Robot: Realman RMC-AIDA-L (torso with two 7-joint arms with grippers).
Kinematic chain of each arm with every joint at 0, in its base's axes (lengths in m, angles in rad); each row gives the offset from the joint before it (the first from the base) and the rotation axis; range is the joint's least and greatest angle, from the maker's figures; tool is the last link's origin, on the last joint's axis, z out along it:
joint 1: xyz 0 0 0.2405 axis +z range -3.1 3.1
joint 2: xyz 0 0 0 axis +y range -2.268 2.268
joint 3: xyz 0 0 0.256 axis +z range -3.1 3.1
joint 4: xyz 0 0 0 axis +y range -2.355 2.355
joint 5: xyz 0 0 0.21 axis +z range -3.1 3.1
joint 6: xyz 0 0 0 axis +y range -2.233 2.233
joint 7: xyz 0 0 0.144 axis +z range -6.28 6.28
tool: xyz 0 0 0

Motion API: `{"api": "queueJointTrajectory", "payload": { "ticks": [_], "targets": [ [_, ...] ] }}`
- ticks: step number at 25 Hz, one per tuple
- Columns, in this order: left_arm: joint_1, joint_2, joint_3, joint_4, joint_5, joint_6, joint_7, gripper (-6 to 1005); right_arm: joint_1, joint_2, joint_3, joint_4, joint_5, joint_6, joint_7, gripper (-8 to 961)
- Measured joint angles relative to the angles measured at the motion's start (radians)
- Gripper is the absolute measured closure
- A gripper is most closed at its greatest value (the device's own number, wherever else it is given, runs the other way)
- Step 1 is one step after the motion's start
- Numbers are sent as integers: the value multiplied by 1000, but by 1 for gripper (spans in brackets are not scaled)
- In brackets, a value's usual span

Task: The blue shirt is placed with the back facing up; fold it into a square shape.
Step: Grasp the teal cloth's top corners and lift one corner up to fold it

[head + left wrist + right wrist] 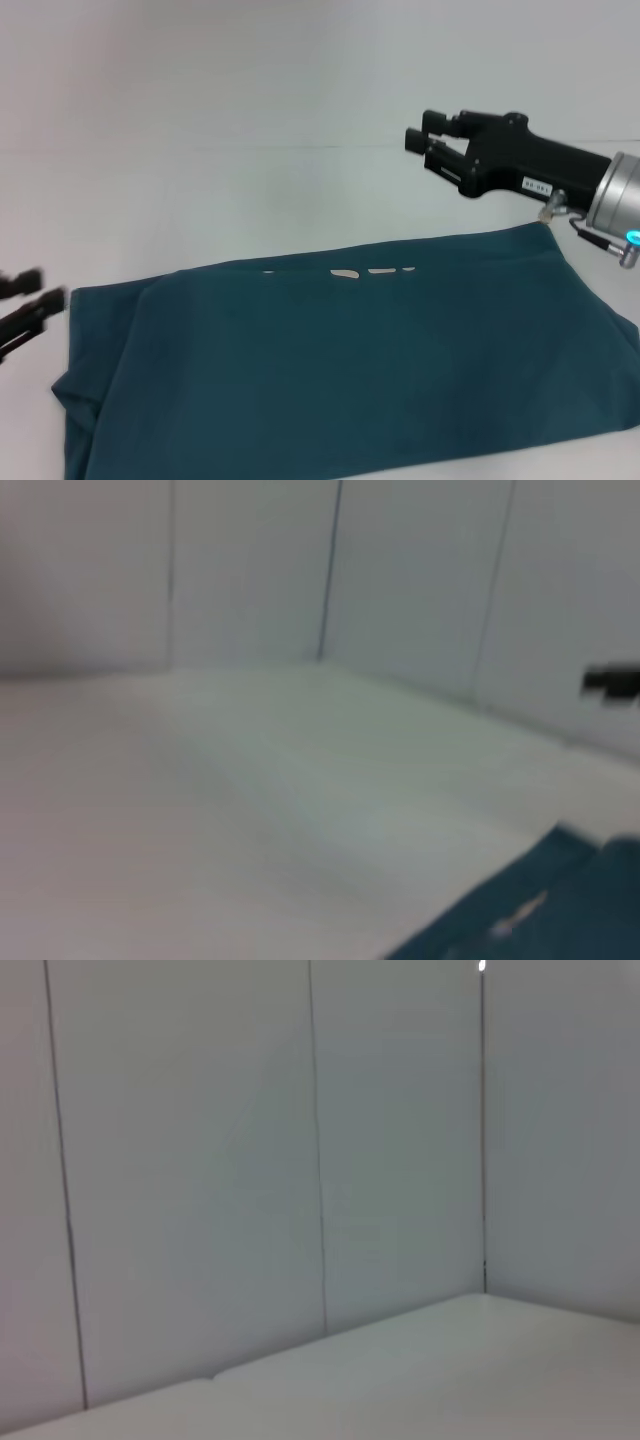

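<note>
The blue shirt [350, 370] lies flat on the white table [200, 200], folded into a wide band, with bits of white print [345, 272] showing along its far edge. A corner of the blue shirt [560, 910] also shows in the left wrist view. My right gripper [425, 140] hovers above the table beyond the shirt's far right corner, open and holding nothing. My left gripper [28, 295] sits at the shirt's left edge, blurred, its fingers apart and empty. The right wrist view shows neither the shirt nor a gripper.
White wall panels [200, 1160] stand behind the table. In the left wrist view the right gripper [612, 682] shows far off as a dark shape. Bare table [250, 800] stretches beyond the shirt.
</note>
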Motion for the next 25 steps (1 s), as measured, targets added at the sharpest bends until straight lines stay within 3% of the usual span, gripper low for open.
{"api": "queueJointTrajectory", "payload": {
  "ticks": [3,9,17,25],
  "targets": [
    [-6,6,-20,40,104,12,-38,620,20,13,6,-6,0,23,16,619],
    [-8,1,-26,130,301,75,-83,619,63,34,-26,27,8,68,22,620],
    [-49,13,-25,146,390,155,-146,622,76,36,-111,52,88,92,22,620],
    [-68,6,19,159,439,218,-193,625,75,36,-167,53,94,170,34,619]
  ]
}}
